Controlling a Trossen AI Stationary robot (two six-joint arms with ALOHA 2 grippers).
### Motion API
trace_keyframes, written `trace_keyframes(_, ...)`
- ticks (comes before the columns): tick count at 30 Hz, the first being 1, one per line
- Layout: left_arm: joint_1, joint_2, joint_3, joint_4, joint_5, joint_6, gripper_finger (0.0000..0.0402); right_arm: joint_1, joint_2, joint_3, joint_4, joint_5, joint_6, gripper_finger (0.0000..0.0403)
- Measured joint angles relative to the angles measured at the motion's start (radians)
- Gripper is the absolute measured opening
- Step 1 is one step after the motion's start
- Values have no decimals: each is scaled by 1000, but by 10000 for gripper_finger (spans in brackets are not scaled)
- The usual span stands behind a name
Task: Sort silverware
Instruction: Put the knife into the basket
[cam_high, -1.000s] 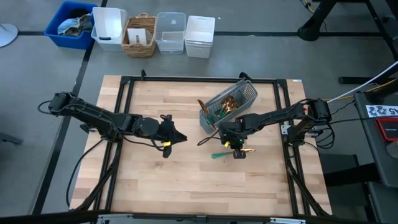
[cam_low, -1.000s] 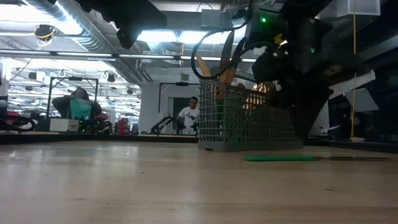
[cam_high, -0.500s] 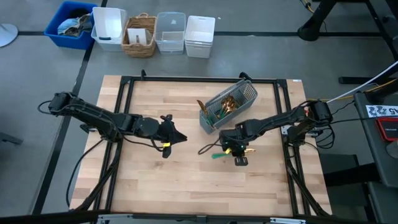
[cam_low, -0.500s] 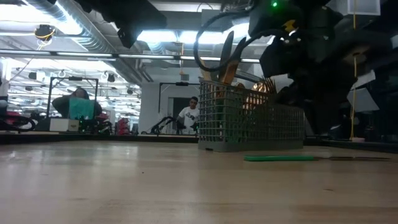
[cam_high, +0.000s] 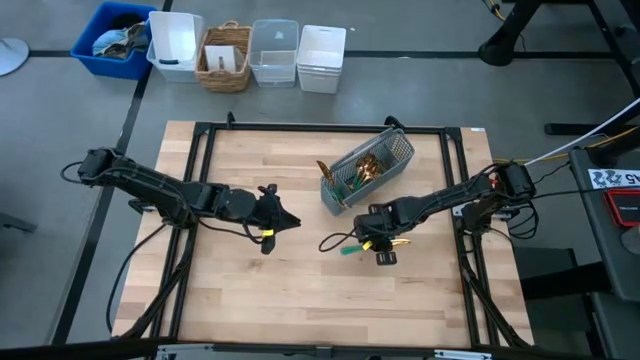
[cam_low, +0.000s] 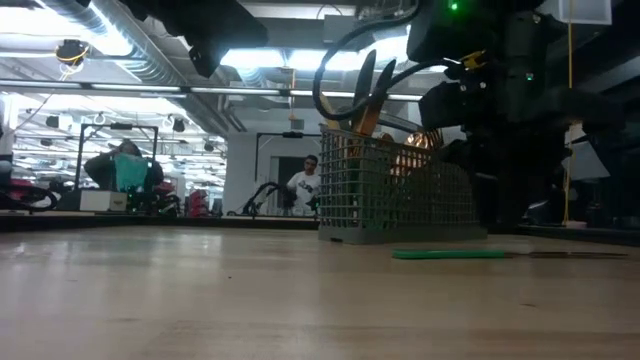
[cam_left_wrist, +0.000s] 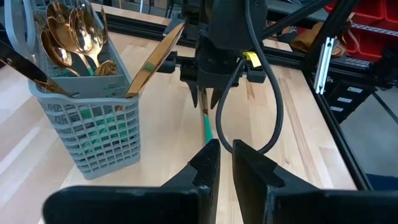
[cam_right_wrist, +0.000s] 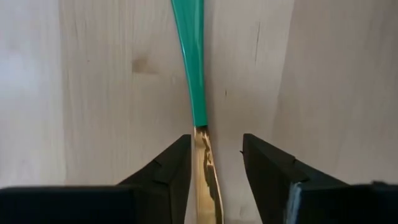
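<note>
Right gripper (cam_high: 382, 250): positioned low over the bench (cam_high: 260, 300), right of centre, fingers (cam_right_wrist: 163, 177) spread apart. In the right wrist view the fingers stand on either side of a single utensil (cam_right_wrist: 194, 74), just beside it, with bare wood visible between each finger and the piece; contact cannot be confirmed. The utensil lies flat on the bench, teal handle pointing away from the gripper and the gold neck running in between the fingers. Its head is hidden, so whether it is a fork, spoon or knife cannot be told.

In the overhead view the same utensil (cam_high: 352, 249) lies at roughly 9 o'clock from the right gripper, with a gold tip showing at about 3 o'clock. In the low view it (cam_low: 450, 254) lies level on the wood in front of the caddy.

The grey mesh caddy (cam_high: 365, 168) stands at about 12 o'clock from the right gripper, near it, set at an angle to the bench edges. It holds the rest of the silverware (cam_left_wrist: 71, 37), gold heads up; 2 long gold blades lean out over the rim.

Left gripper (cam_high: 268, 237): held above the bench at about 9 o'clock from the caddy, well apart from it, fingers (cam_left_wrist: 208, 168) drawn close together with a narrow gap, pinching nothing.

Beyond the far edge of the bench, 12 o'clock side, a row of bins (cam_high: 222, 52) sits on the floor.
</note>
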Motion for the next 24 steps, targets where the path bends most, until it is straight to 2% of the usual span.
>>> trace_keyframes(6, 0, 0, 0, -2, 0, 0, 33, 17, 0, -28, 70, -1, 0, 147)
trace_keyframes(16, 0, 0, 0, -3, 0, 0, 33, 26, 8, -29, 75, 21, 0, 147)
trace_keyframes(24, 0, 0, 0, -8, 0, 1, 33, 23, 67, -29, 74, 27, 0, 147)
